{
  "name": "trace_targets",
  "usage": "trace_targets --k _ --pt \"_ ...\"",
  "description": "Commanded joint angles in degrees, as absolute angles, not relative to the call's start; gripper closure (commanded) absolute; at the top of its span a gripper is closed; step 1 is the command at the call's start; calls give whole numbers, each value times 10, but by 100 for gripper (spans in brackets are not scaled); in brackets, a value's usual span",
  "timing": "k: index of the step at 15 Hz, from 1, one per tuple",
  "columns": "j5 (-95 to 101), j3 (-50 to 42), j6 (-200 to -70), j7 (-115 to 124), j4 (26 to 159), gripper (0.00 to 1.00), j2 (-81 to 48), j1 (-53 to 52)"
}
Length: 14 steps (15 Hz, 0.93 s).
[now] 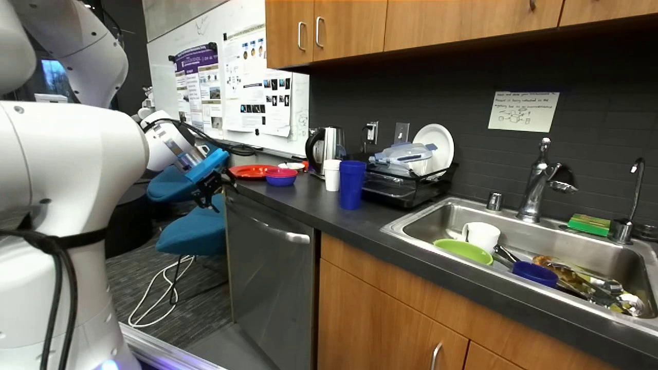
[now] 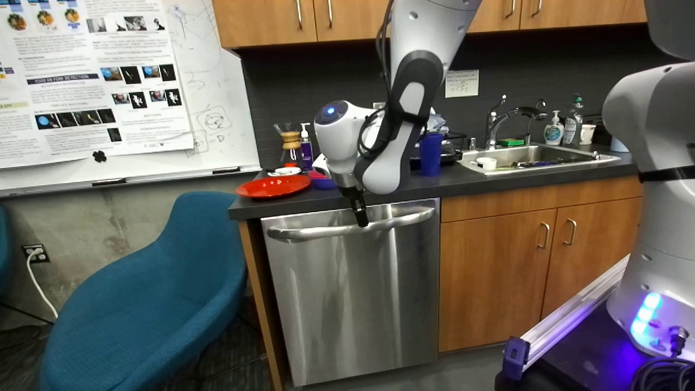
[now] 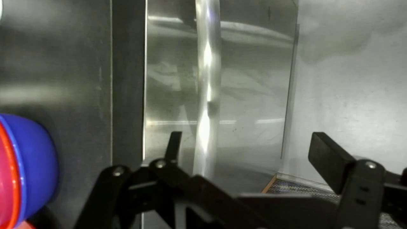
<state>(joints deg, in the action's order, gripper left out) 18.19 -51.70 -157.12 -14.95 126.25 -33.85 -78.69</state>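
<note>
My gripper (image 1: 221,196) is open and empty, pointing down in front of the steel dishwasher door (image 2: 358,304). It also shows in an exterior view (image 2: 360,217) and in the wrist view (image 3: 248,141). The curved dishwasher handle (image 3: 208,79) runs up the wrist view, its lower end between the finger lines, nearer the left finger. It shows in both exterior views (image 1: 288,236) (image 2: 326,232). In an exterior view the fingertips overlap the handle; I cannot tell whether they touch it. The door looks shut. A blue bowl (image 3: 39,168) with a red-pink bowl (image 3: 4,184) in it sits on the counter at left.
A red plate (image 2: 273,186) lies on the counter (image 1: 329,218) by the bowls. A blue cup (image 1: 352,185), white cups (image 1: 332,175), a kettle (image 1: 334,144) and a dish rack (image 1: 406,192) stand further along. The sink (image 1: 411,226) holds dishes. A blue chair (image 2: 146,293) stands beside the dishwasher.
</note>
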Motion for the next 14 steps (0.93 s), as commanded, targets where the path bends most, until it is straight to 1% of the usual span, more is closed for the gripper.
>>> trace_targets --k 1,5,8,11,12,14 --pt "230 -376 -1525 -178 1232 0 -285 -651" --pt "238 -212 -1515 -193 1220 0 -280 -483" --pt "256 -123 -1517 -195 1208 0 -287 -378" --pt "280 -71 -1485 -177 1155 0 -315 -313" --pt "300 -61 -1505 -157 1187 0 -300 -306" --pt "314 -38 -1501 -154 1179 0 -302 -279"
